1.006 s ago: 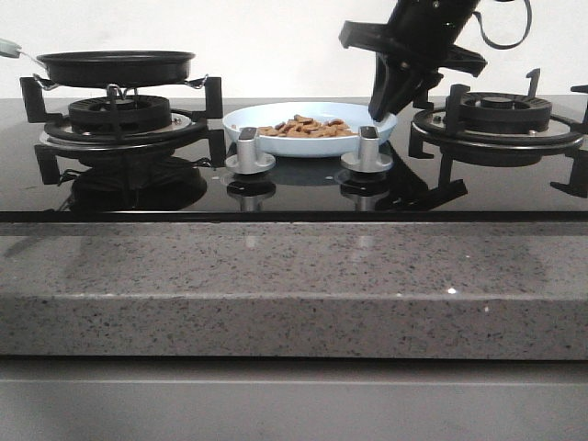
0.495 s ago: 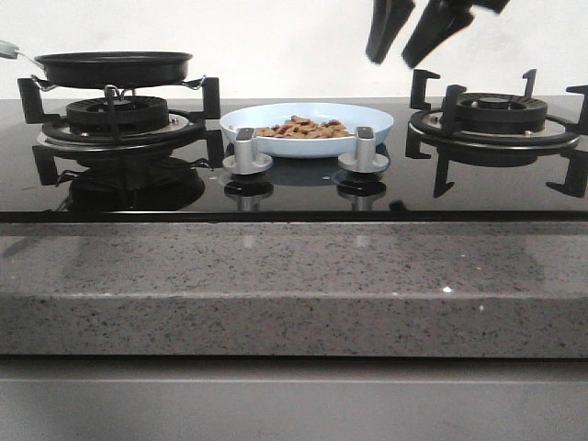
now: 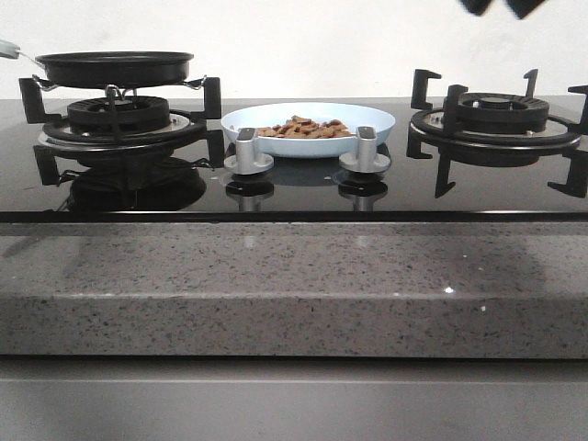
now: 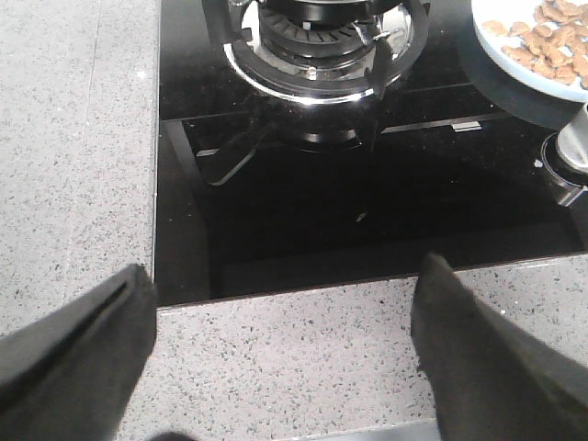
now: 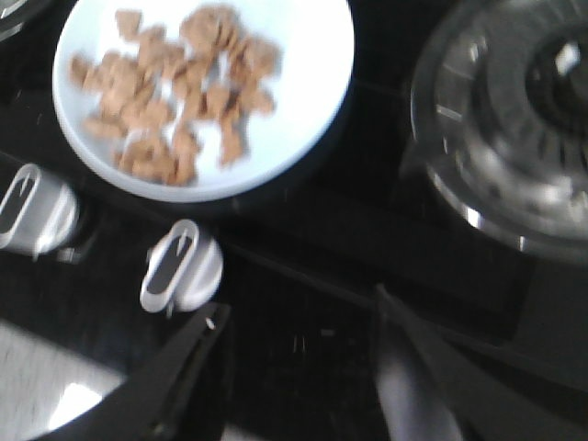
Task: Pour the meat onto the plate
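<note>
The meat (image 3: 303,128) lies heaped on the plate (image 3: 377,119), just behind the two stove knobs (image 3: 249,152). Left gripper (image 4: 280,354) and right gripper (image 5: 299,367) both spread apart, empty.

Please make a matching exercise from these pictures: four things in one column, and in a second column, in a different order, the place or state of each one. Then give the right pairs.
Things:
1. meat
2. frying pan
3. plate
4. right gripper

Places or states:
A. on the left burner
B. open, holding nothing
C. heaped on the plate
D. on the black glass between the two burners, behind the knobs

Pairs: 1-C, 2-A, 3-D, 4-B
</note>
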`<action>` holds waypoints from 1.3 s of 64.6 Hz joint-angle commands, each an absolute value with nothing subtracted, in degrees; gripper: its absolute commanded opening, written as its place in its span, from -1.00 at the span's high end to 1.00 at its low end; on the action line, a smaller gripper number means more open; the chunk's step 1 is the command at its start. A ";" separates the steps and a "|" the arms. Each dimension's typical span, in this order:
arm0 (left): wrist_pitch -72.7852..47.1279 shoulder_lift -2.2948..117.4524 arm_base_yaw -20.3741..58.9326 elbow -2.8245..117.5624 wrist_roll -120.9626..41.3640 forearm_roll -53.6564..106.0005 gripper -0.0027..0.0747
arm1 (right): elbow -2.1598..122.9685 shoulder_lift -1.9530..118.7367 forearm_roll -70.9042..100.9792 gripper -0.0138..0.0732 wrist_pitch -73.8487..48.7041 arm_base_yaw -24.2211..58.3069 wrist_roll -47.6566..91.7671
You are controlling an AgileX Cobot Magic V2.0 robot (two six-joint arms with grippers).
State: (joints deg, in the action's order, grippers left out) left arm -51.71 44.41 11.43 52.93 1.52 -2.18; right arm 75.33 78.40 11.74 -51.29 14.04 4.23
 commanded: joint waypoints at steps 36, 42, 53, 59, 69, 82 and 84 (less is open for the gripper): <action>-47.85 44.32 11.89 54.28 1.99 -2.15 -0.52 | 41.32 35.34 11.95 -0.19 -49.72 13.96 4.61; -47.85 44.32 11.89 54.28 1.99 -1.69 -0.52 | 39.51 31.68 11.99 -0.19 -51.53 13.96 4.61; -47.81 44.32 11.89 54.28 1.99 -1.54 -0.52 | 38.03 27.66 12.13 -0.19 -53.73 13.96 4.61; -47.81 44.32 11.89 54.28 1.99 -1.54 -0.46 | 38.03 27.19 12.13 -0.19 -53.79 13.96 4.61; -47.81 44.32 11.89 54.28 1.99 -1.54 -0.02 | 38.03 27.19 12.25 0.09 -53.79 13.96 4.61; -47.81 44.32 11.89 54.28 1.99 -1.54 0.69 | 38.03 27.19 12.50 0.71 -53.74 13.96 4.61; -47.81 44.32 11.89 54.28 1.99 -1.54 0.77 | 38.03 27.19 12.50 0.80 -53.74 13.96 4.61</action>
State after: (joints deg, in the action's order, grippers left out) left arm -51.71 44.41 11.43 52.93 1.52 -1.84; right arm 36.53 27.05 11.48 -56.82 14.04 4.23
